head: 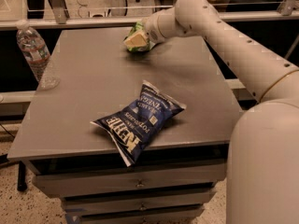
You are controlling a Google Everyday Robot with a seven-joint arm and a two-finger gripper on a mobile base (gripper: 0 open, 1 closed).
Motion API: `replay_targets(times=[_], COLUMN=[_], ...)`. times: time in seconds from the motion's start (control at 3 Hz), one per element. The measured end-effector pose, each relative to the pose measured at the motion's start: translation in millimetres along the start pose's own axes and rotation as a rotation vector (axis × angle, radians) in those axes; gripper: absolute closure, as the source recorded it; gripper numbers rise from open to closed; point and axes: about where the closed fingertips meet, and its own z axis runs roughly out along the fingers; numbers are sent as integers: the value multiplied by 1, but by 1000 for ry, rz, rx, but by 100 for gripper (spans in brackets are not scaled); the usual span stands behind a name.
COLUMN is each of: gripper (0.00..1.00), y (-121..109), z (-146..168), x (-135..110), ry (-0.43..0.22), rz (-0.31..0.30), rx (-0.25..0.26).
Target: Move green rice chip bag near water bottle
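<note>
gripper (141,33) is at the far edge of the surface (88,85), right of centre, jaws closing around the green rice chip bag (134,40) at its upper end; jaw tips are mostly hidden behind the bag, so I read this from how the bag sits at the wrist. bag still looks to be resting on the surface, with a shadow under it. step in hand, as I read it: grip the bag, then carry left to the water bottle (32,49), which stands upright at the far-left edge, well apart from the bag. advice: hold height low and level, and sweep left along the back of the surface. that path stays clear of the blue chip bag (140,121) lying near the front edge. slow down before the bottle: it's tall, sits right on the edge and would probably tip from a bump. set the bag down just beside it, not touching, then release. bag itself: small, light green, glossy, pale yellow/white print facing the camera, crumpled, and much smaller than the blue one. it looks light and floppy, so expect some swing in transit.
</note>
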Motion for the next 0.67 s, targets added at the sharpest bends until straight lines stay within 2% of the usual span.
replay_targets(times=[0.67], gripper=[87], y=[14], z=[-4], x=[-1], ry=[-2], rz=[-11], rx=[-11])
